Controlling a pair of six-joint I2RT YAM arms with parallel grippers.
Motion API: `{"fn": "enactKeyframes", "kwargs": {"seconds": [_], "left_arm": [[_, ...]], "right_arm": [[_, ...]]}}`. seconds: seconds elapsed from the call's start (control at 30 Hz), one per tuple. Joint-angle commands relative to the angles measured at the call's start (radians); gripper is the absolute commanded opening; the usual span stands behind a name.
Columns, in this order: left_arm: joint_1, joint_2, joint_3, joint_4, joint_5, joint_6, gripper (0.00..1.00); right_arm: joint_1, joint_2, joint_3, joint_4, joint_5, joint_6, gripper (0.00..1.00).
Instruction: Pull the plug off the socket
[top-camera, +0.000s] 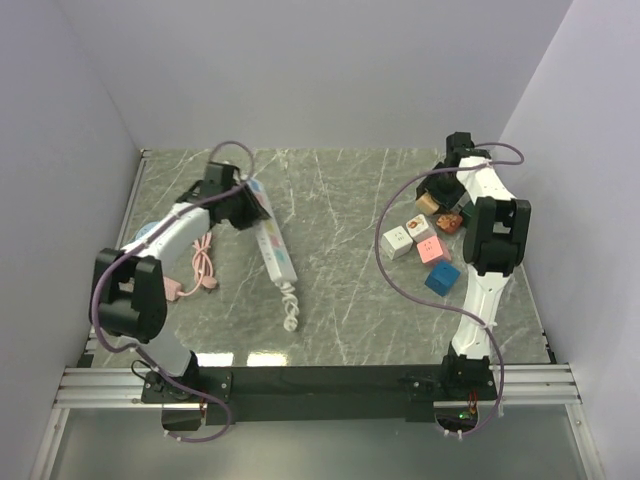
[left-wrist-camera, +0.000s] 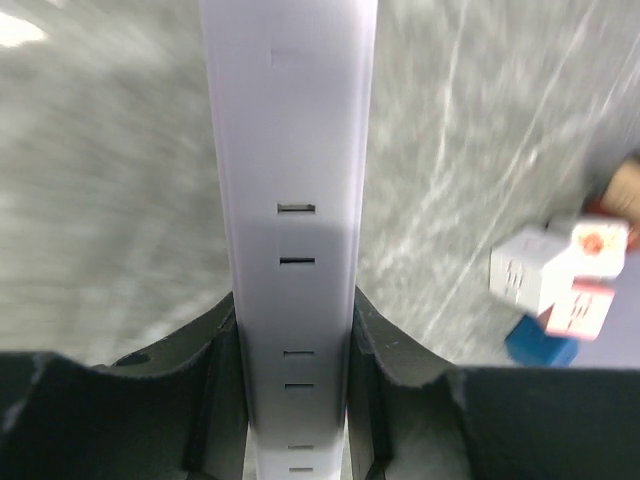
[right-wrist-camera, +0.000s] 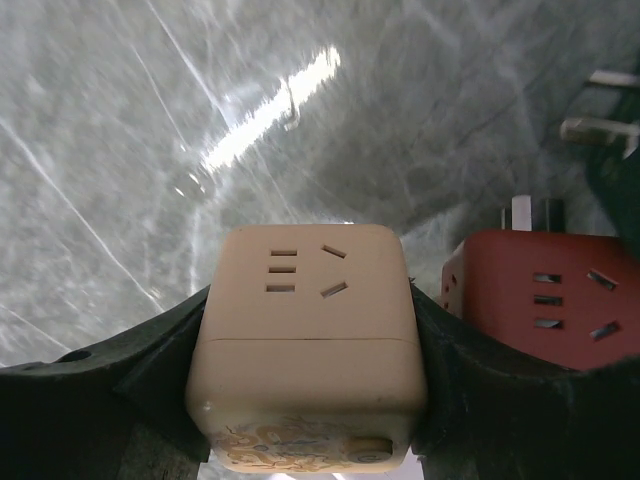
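Note:
A long white power strip (top-camera: 272, 238) is held above the grey marble table, its white coiled cord (top-camera: 290, 308) trailing towards me. My left gripper (top-camera: 238, 205) is shut on the strip's far end. In the left wrist view the fingers (left-wrist-camera: 375, 370) press both sides of the strip (left-wrist-camera: 290, 200), whose visible slots hold no plug. My right gripper (top-camera: 440, 195) is shut on a beige cube socket (right-wrist-camera: 310, 330) at the far right. A red cube socket (right-wrist-camera: 540, 300) sits right beside it, with a metal prong (right-wrist-camera: 530, 212) behind it.
Several cube sockets lie by the right arm: white (top-camera: 398, 241), pink (top-camera: 433, 250) and blue (top-camera: 442, 277). A pink cable (top-camera: 204, 265) lies left of the strip. Pale walls enclose the table on three sides. Bare plug prongs (right-wrist-camera: 600, 100) show at the top right.

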Motion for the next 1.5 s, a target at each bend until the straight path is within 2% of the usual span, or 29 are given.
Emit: {"fn": "enactKeyframes", "kwargs": {"seconds": [0.0, 0.1, 0.2, 0.27, 0.3, 0.4, 0.43, 0.47, 0.53, 0.57, 0.6, 0.63, 0.7, 0.77, 0.8, 0.83, 1.0, 1.17, 1.33, 1.47], "left_arm": [[0.123, -0.081, 0.047, -0.104, 0.009, 0.061, 0.00], [0.215, -0.103, 0.036, -0.136, 0.024, 0.097, 0.01], [0.343, -0.106, 0.047, -0.153, 0.035, 0.133, 0.01], [0.424, -0.097, 0.053, -0.141, 0.059, 0.148, 0.01], [0.449, -0.087, 0.068, -0.145, 0.064, 0.163, 0.00], [0.563, -0.045, 0.094, -0.138, 0.105, 0.183, 0.00], [0.582, -0.035, 0.098, -0.131, 0.118, 0.187, 0.01], [0.598, -0.017, 0.101, -0.124, 0.141, 0.191, 0.01], [0.631, 0.036, 0.131, -0.130, 0.165, 0.208, 0.01], [0.637, 0.054, 0.145, -0.137, 0.184, 0.217, 0.05], [0.642, 0.067, 0.162, -0.142, 0.187, 0.228, 0.14], [0.648, 0.075, 0.165, -0.144, 0.185, 0.231, 0.35], [0.657, 0.077, 0.164, -0.139, 0.162, 0.233, 0.55], [0.664, 0.068, 0.162, -0.139, 0.150, 0.233, 0.86], [0.667, 0.065, 0.164, -0.141, 0.145, 0.231, 0.96], [0.668, 0.060, 0.167, -0.142, 0.145, 0.231, 0.99], [0.667, 0.019, 0.168, -0.167, 0.156, 0.231, 0.99], [0.653, -0.119, 0.122, -0.161, 0.210, 0.233, 0.99], [0.572, -0.292, 0.046, -0.099, 0.315, 0.233, 0.99], [0.521, -0.403, -0.016, -0.015, 0.472, 0.208, 0.99]], "right_arm": [[0.018, -0.025, -0.012, -0.017, 0.014, -0.007, 0.42], [0.018, -0.035, -0.016, -0.029, 0.014, -0.015, 0.60], [0.018, -0.069, -0.035, -0.026, 0.003, -0.021, 0.71], [0.019, -0.086, -0.047, -0.028, -0.003, -0.028, 0.73], [0.019, -0.103, -0.055, -0.029, -0.006, -0.028, 0.77], [0.027, -0.144, -0.076, -0.029, -0.024, -0.041, 0.79], [0.029, -0.156, -0.084, -0.023, -0.024, -0.045, 0.80], [0.032, -0.184, -0.099, -0.019, -0.030, -0.050, 0.87], [0.036, -0.207, -0.107, -0.025, -0.047, -0.056, 0.88], [0.039, -0.230, -0.111, -0.028, -0.053, -0.057, 0.89], [0.042, -0.247, -0.118, -0.028, -0.060, -0.059, 0.89], [0.044, -0.264, -0.125, -0.020, -0.066, -0.064, 0.90], [0.048, -0.325, -0.142, -0.010, -0.081, -0.070, 0.90], [0.052, -0.395, -0.154, 0.003, -0.096, -0.082, 0.93], [0.052, -0.420, -0.159, 0.009, -0.103, -0.087, 0.94], [0.052, -0.448, -0.167, 0.023, -0.116, -0.096, 0.95], [0.052, -0.604, -0.219, 0.049, -0.191, -0.117, 0.96], [0.076, -0.759, -0.311, 0.095, -0.228, -0.116, 0.97], [0.105, -0.906, -0.427, 0.180, -0.336, -0.105, 0.98], [0.134, -1.093, -0.555, 0.233, -0.345, -0.096, 0.98]]}}
